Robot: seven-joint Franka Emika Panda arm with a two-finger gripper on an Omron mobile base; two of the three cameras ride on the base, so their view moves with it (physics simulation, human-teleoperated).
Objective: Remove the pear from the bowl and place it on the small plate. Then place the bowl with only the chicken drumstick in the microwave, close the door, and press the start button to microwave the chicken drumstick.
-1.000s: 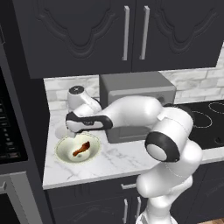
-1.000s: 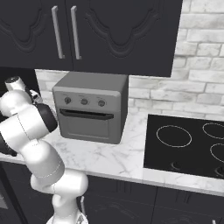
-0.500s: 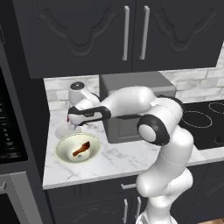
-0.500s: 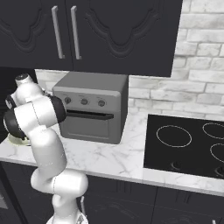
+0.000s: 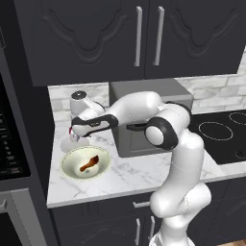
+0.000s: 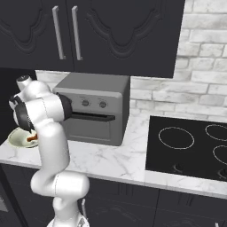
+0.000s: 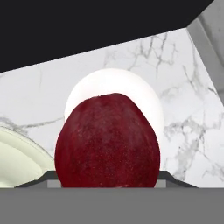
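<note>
Since a second ago the arm has swung its hand from over the bowl [image 5: 84, 165] toward the upper left of the left base view, and the elbow has risen and straightened with it; the gripper [image 5: 73, 138] now hangs above the small plate [image 5: 79, 142] behind the bowl.

From the hand view the pear [image 7: 107, 142], dark red and rounded, sits low in the centre of the frame, clasped between the fingers, with the white plate directly behind it and the bowl's pale rim at the lower left. Whether the pear touches the plate cannot be told. In the left base view the pear itself is mostly hidden behind the hand, but the chicken drumstick [image 5: 89, 164] shows plainly, lying alone in the bowl at centre left. From the right base view the bowl peeks out at the left edge behind the arm, beside the grey microwave [image 6: 94, 107], whose door is shut.

Counted: one pear, one drumstick, one bowl, one plate, one microwave, all but the pear on the marble counter [image 5: 137, 170].
</note>
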